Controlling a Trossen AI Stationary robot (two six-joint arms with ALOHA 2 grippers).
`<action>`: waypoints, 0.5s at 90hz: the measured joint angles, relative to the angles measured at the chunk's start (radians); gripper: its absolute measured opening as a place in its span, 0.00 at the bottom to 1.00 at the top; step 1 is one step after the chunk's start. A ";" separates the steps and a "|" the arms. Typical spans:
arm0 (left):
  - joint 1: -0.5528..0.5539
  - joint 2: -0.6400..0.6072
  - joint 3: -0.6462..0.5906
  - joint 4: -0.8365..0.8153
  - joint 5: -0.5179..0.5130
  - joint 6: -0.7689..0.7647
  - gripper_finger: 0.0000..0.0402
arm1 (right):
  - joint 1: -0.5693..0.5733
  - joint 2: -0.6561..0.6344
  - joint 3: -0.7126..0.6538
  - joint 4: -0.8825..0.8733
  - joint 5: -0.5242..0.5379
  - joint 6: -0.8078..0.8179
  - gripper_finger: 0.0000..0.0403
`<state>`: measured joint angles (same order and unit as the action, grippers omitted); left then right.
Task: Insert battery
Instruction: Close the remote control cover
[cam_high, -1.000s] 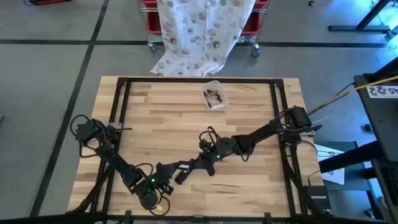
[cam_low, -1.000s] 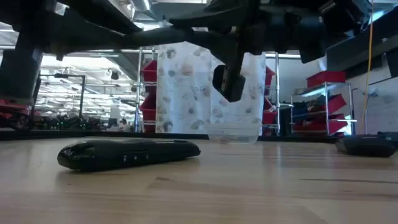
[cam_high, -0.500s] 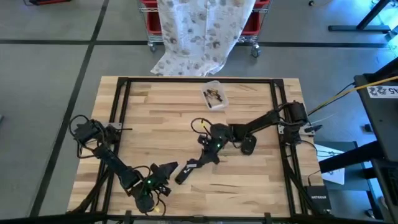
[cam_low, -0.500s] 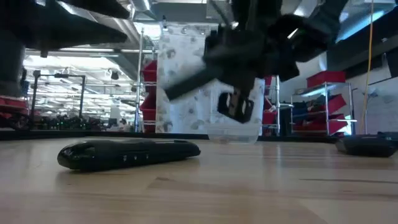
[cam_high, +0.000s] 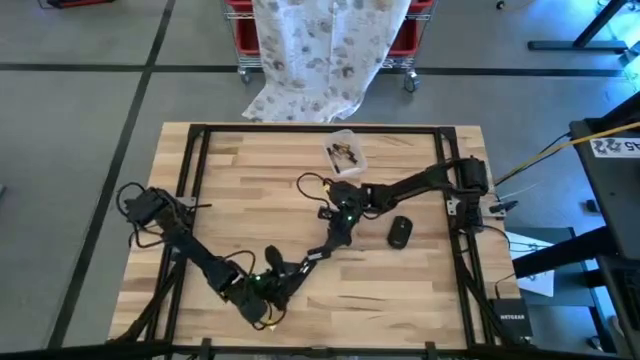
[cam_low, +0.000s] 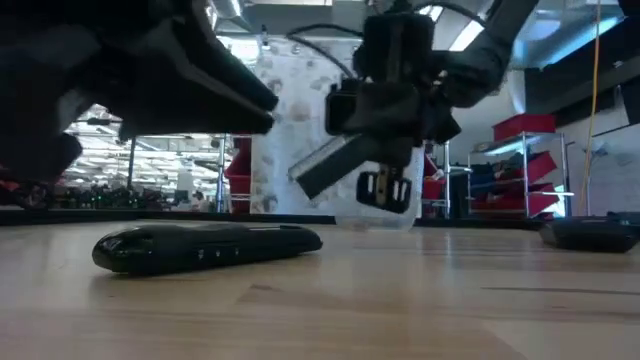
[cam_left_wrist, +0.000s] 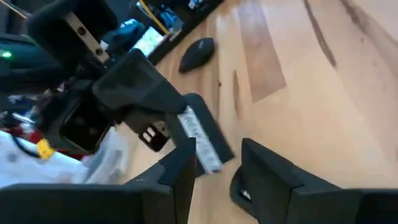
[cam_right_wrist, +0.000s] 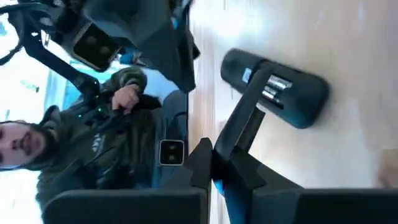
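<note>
High view: you have two arms. The right end effector, mid-table, pinches one long thin strip. The left end effector is near the front edge. One clear tub sits by the back edge, and one black oval object toward the right edge.

Low view: one remote lies flat on the table.

Left wrist view: your left end effector's fingers are spread.

Right wrist view: the remote's compartment is uncovered, silver parts inside.
</note>
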<state>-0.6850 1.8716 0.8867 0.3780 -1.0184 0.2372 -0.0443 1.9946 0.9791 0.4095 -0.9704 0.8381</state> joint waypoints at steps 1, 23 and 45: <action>0.004 0.000 0.000 0.000 0.011 -0.004 0.28 | 0.000 0.010 0.008 -0.001 -0.005 0.001 0.01; 0.031 0.000 0.000 -0.005 0.135 -0.083 0.28 | 0.009 0.184 0.172 -0.033 -0.163 0.025 0.01; 0.061 -0.001 0.000 -0.140 0.241 -0.252 0.28 | -0.045 0.200 0.211 -0.137 -0.183 -0.017 0.01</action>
<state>-0.6240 1.8702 0.8866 0.2382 -0.7770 -0.0149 -0.0898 2.1948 1.1905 0.2721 -1.1531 0.8214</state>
